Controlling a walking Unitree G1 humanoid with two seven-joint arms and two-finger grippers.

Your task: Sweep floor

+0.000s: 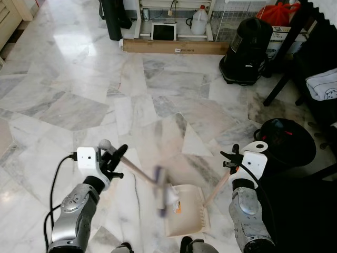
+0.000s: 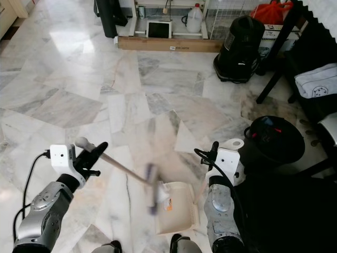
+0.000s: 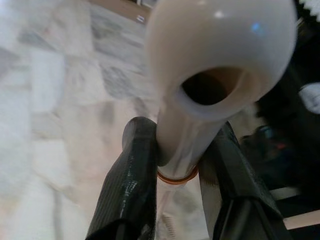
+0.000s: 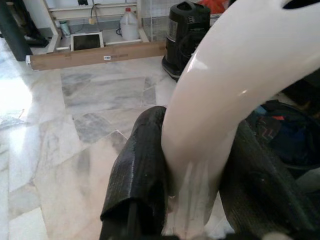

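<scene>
The dustpan [image 1: 184, 211] lies on the floor [image 1: 158, 95]. Left pincer [image 1: 113, 158] is closed around the broom [image 1: 142, 176], slanting toward it; right pincer [image 1: 231, 158] clamps the dustpan handle [image 1: 217, 188].

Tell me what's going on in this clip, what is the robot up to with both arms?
The robot is sweeping a marble floor. Its left gripper is shut on the broom handle, with the blurred broom head at the mouth of the cream dustpan. Its right gripper is shut on the dustpan handle, holding the pan on the floor just ahead of the robot's feet. A black vacuum cleaner stands further back on the right.
</scene>
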